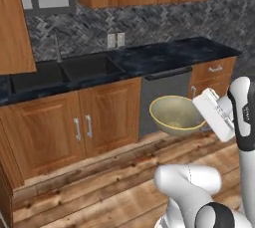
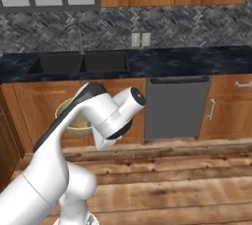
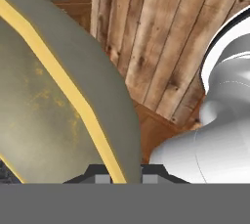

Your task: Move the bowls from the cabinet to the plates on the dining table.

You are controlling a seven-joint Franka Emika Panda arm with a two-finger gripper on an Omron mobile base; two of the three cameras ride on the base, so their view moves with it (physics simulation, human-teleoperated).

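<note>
Robot gripper (image 3: 118, 171) pinches the yellow rim of a tan bowl (image 1: 175, 115), one fingertip on each side of the wall. Bowl hangs tilted in mid-air above the wooden floor (image 1: 99, 187), in front of the grey dishwasher (image 2: 176, 105) and sink bench (image 1: 164, 55)

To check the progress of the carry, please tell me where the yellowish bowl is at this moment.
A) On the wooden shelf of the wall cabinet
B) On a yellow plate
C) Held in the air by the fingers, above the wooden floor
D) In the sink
C: the bowl hangs tilted in front of the dishwasher, its rim clamped between the fingers.
</note>
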